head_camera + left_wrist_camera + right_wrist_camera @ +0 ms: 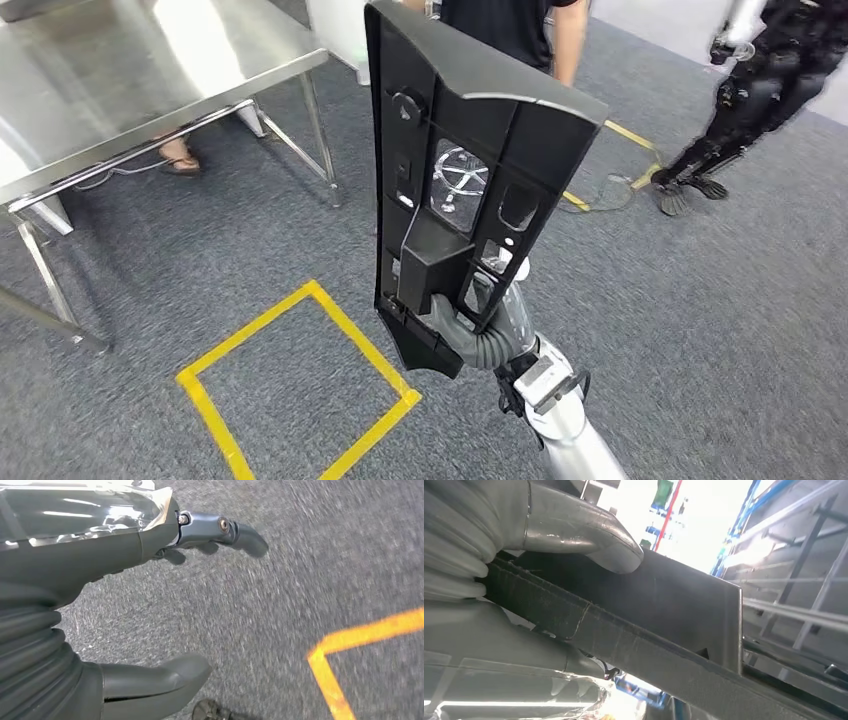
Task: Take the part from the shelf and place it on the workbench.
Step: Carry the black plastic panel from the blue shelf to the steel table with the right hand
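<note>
Steel workbench noted well apart on left, bare. Black part held upright, clamped at lower end only by right hand; tipping or slipping judged likely in transit. Left hand hanging, fingers apart, nothing held.

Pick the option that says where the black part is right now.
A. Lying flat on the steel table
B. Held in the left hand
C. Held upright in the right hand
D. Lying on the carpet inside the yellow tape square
C: in the head view the part stands upright above the carpet, gripped at its lower end by the right hand, away from the steel table; the left hand holds nothing.
</note>
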